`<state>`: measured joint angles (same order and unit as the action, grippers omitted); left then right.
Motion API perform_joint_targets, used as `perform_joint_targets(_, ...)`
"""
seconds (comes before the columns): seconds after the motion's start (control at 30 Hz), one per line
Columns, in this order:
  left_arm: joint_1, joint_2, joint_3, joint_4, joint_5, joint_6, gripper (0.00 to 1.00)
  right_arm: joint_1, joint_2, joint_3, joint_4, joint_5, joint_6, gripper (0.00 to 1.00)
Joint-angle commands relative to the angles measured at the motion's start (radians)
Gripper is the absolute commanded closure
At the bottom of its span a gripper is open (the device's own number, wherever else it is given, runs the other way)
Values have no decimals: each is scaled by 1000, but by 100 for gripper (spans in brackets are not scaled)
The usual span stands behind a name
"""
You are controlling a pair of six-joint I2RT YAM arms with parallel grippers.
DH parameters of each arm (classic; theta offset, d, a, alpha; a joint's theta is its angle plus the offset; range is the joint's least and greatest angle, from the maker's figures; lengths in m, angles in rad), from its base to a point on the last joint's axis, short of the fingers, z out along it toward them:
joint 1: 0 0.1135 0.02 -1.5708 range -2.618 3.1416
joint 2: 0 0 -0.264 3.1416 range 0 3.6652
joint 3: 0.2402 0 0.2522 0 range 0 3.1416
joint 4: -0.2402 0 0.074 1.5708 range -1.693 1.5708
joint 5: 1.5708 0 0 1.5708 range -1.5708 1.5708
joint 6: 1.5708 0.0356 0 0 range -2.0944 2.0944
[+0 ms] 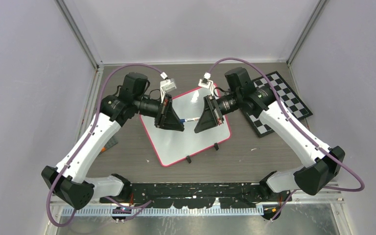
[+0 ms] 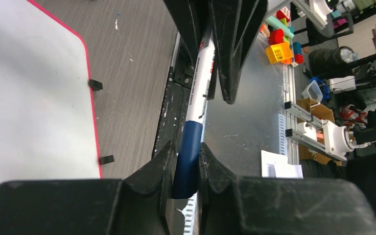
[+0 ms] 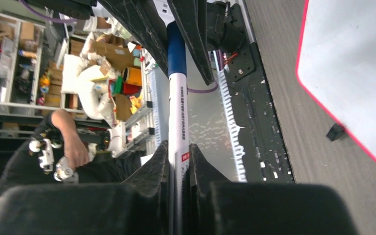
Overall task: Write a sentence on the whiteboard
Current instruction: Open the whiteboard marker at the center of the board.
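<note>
The marker has a white barrel with a small red label and lines of dark print along its length, too fine to read, and a dark blue cap. The table is grey-brown wood grain, boxed in by pale walls with metal corner posts. A black-and-white checkerboard lies at its far right corner, and the wrist views show cluttered shelves, boxes and coloured bricks beyond the near edge. The whiteboard lies flat at the middle of the table, slightly turned. Its long axis runs from the left towards the far right, and its two black clip feet are on the near edge. Above it the marker hangs level, lengthwise left to right. The left gripper is clamped on the blue cap end and the right gripper is closed tight on the white barrel.
</note>
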<state>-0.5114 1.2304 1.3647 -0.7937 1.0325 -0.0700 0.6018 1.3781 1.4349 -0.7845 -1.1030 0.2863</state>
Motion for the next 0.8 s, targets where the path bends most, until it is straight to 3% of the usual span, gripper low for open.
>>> perform_joint_targets(0.0,-15,20,40,57,-34,-8,100,36,-25,42,18,-13,-10,99)
perform_joint_targets(0.17,-12,9,36,32,-16,24,100,35,-35,32,13,-17,-15,99)
perform_joint_targets(0.27,-12,-4,39,1,-11,58,100,18,-37,35,13,-11,-10,59)
perform_joint_targets(0.3,-12,-8,40,-14,-15,66,100,10,-37,36,13,-11,-4,55)
perform_joint_targets(0.53,-12,-21,27,-4,-44,54,100,-4,-38,36,33,-24,20,62)
perform_joint_targets(0.77,-12,-14,16,12,18,27,100,-10,-27,38,86,0,82,54)
